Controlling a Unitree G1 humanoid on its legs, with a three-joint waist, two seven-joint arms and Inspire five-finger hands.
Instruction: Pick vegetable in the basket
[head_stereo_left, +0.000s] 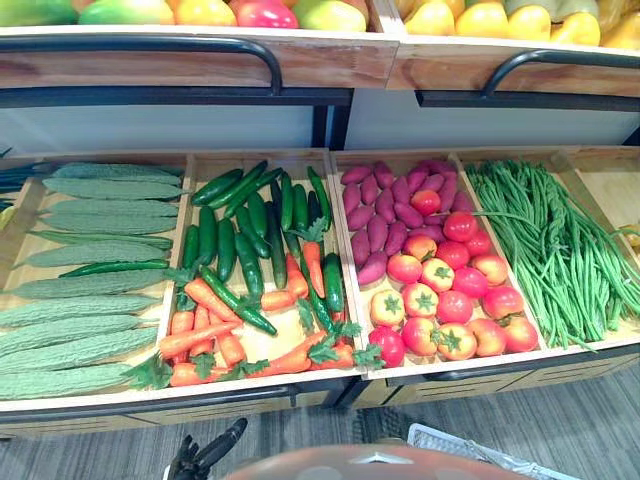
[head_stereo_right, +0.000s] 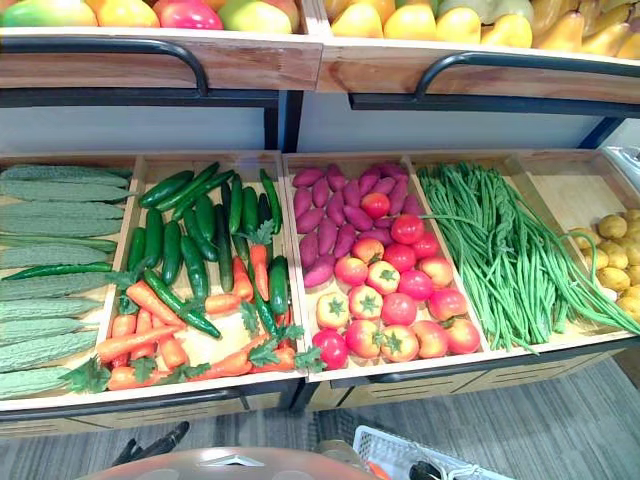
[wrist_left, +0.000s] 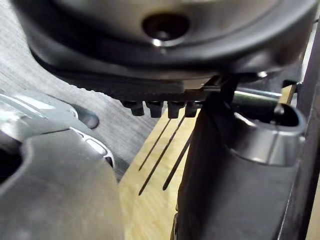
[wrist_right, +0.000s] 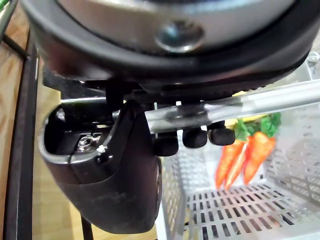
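A white mesh basket (head_stereo_right: 395, 450) hangs low in front of the display. In the right wrist view, three carrots (wrist_right: 245, 155) lie inside the basket (wrist_right: 225, 210). My right hand (wrist_right: 120, 185) is shut on the basket's metal handle (wrist_right: 265, 97), with its fingers (wrist_right: 195, 136) curled round the bar. My left hand (head_stereo_left: 205, 455) hangs low before the carrot bin, holding nothing, fingers relaxed. The wooden bins hold carrots (head_stereo_left: 215, 340), green cucumbers (head_stereo_left: 230, 235), tomatoes (head_stereo_left: 440, 300), purple sweet potatoes (head_stereo_left: 380, 215) and long green beans (head_stereo_left: 560, 245).
Bitter gourds (head_stereo_left: 90, 270) fill the far left bin and potatoes (head_stereo_right: 610, 255) the far right one. An upper shelf (head_stereo_left: 200, 60) with black rails carries fruit above the bins. Grey floor (head_stereo_left: 560, 420) lies in front of the stand.
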